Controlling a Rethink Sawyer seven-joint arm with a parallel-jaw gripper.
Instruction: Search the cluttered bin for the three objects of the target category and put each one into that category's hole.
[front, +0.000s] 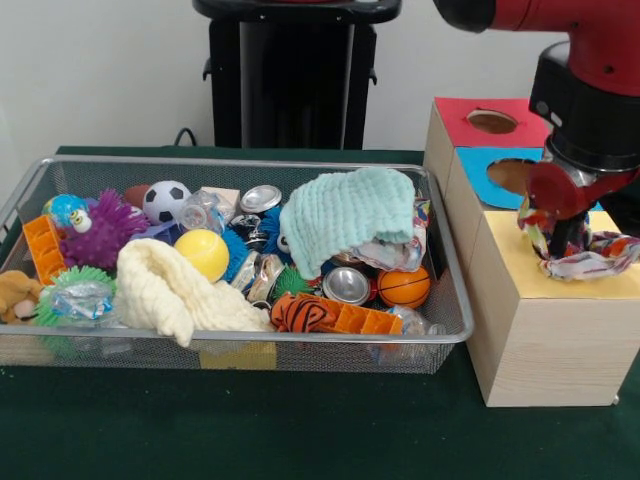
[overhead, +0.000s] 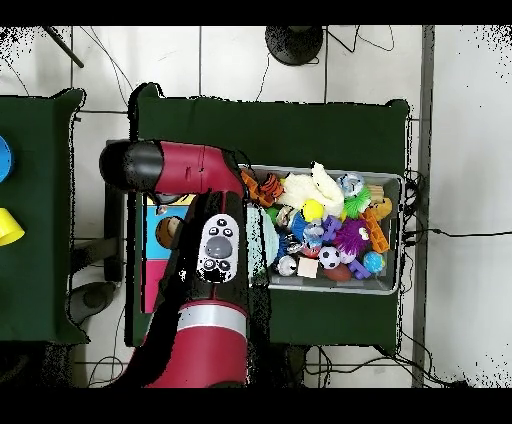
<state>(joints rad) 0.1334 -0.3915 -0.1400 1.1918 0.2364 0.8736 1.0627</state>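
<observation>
The claw hung over the yellow-topped box, closed on a patterned cloth whose crumpled folds draped down and rested on the yellow top, about where that box's hole ought to be, though the hole itself was hidden. The cloth looked light, limp and not at all fragile; it would likely bunch and trail rather than drop cleanly, so a pinch at the gathered middle seemed best, and loose ends could snag on a hole's rim. In the wire bin on the green worktop, two other soft cloths lay on the clutter: a mint washcloth and a cream cloth, both easy to pluck by a raised fold. The front view showed the held cloth, the red box and blue box with open holes; the overhead view hid claw and cloth beneath the arm, showing only the bin's layout.
</observation>
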